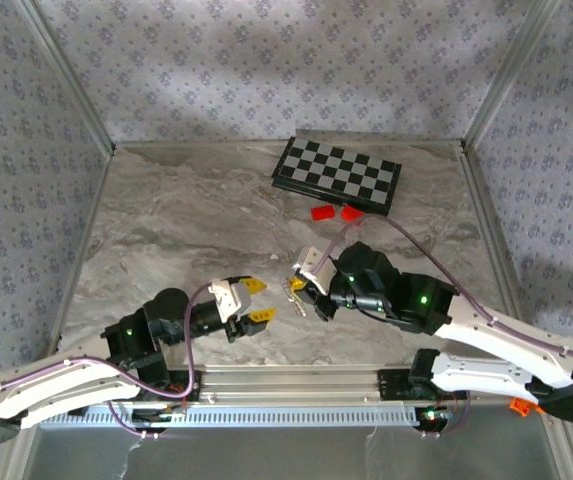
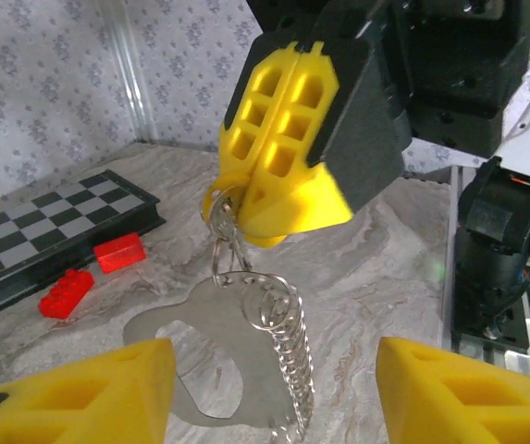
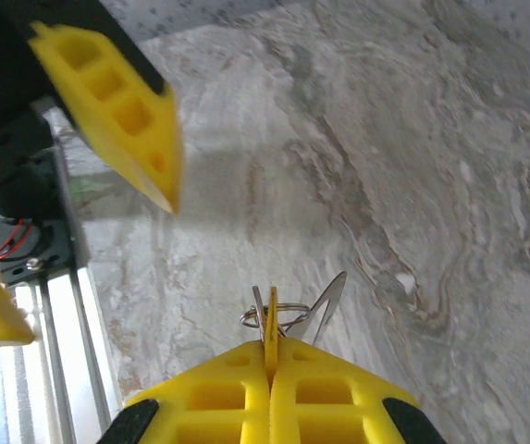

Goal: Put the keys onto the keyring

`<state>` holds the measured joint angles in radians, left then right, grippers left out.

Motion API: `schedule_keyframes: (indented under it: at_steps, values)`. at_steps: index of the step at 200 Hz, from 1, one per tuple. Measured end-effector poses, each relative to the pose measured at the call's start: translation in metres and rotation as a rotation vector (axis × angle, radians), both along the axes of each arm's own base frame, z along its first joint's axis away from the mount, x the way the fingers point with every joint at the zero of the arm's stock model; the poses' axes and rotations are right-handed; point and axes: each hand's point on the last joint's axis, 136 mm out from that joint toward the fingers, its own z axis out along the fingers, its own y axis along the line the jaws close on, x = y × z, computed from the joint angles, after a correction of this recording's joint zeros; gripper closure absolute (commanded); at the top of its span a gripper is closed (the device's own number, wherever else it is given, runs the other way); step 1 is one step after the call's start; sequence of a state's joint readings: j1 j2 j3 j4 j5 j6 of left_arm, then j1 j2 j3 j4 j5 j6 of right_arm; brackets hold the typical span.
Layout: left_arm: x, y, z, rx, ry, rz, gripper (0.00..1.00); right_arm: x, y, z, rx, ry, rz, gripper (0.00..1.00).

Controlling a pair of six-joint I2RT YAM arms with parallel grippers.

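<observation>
Yellow-tipped, my right gripper [image 1: 297, 285] pinches one keyring [image 3: 278, 314]; my left gripper [image 1: 259, 302] stands spread. Two red bricks [image 1: 322, 212], one chessboard [image 1: 338, 172].

Top of keyring [image 2: 222, 242] is hidden between the 2 pressed fingers of the right gripper [image 2: 251, 220]. Coiled chain [image 2: 292, 356] is cut off at lower edge. From above, keys [image 1: 294, 290] are too small to be resolved.

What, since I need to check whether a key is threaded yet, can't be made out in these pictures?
- Top external: the keyring bundle is too small to tell keys from ring.
- Left wrist: the ring's top is hidden between the shut fingers of the right gripper. The flat metal piece ends just above the bottom edge.
- Right wrist: the gripper's own fingers hide most of the bundle.
</observation>
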<state>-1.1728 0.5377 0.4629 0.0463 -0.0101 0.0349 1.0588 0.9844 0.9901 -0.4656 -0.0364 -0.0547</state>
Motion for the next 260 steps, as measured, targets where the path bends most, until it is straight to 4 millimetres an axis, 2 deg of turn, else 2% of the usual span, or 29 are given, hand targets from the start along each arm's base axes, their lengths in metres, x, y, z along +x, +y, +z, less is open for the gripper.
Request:
schedule_keyframes:
  at_steps: [5,23,43,71,107,152,220,260]
  values:
    - [0.001,0.001,0.000,-0.004,0.004,0.007,0.31,0.003,-0.001,-0.001,-0.005,0.008,-0.014,1.00]
    - [0.003,0.004,-0.002,-0.007,0.006,0.029,0.09,0.015,-0.006,-0.006,-0.026,0.037,-0.060,1.00]
    - [0.007,0.008,-0.003,-0.009,0.016,0.058,0.01,0.030,-0.011,-0.010,-0.042,0.064,-0.111,1.00]
    - [0.012,0.012,-0.004,-0.012,0.025,0.097,0.01,0.055,-0.018,-0.014,-0.048,0.117,-0.188,1.00]
    - [0.019,0.017,-0.007,-0.008,0.039,0.146,0.01,0.084,-0.018,-0.017,-0.039,0.177,-0.253,1.00]
    - [0.029,0.024,-0.017,0.017,0.044,0.217,0.01,0.107,-0.011,-0.024,-0.016,0.214,-0.283,1.00]
    - [0.040,0.031,-0.027,0.053,0.043,0.293,0.01,0.150,0.011,-0.017,0.037,0.188,-0.310,1.00]
    - [0.041,0.033,-0.032,0.072,0.050,0.306,0.01,0.172,0.028,-0.028,0.033,0.200,-0.318,1.00]
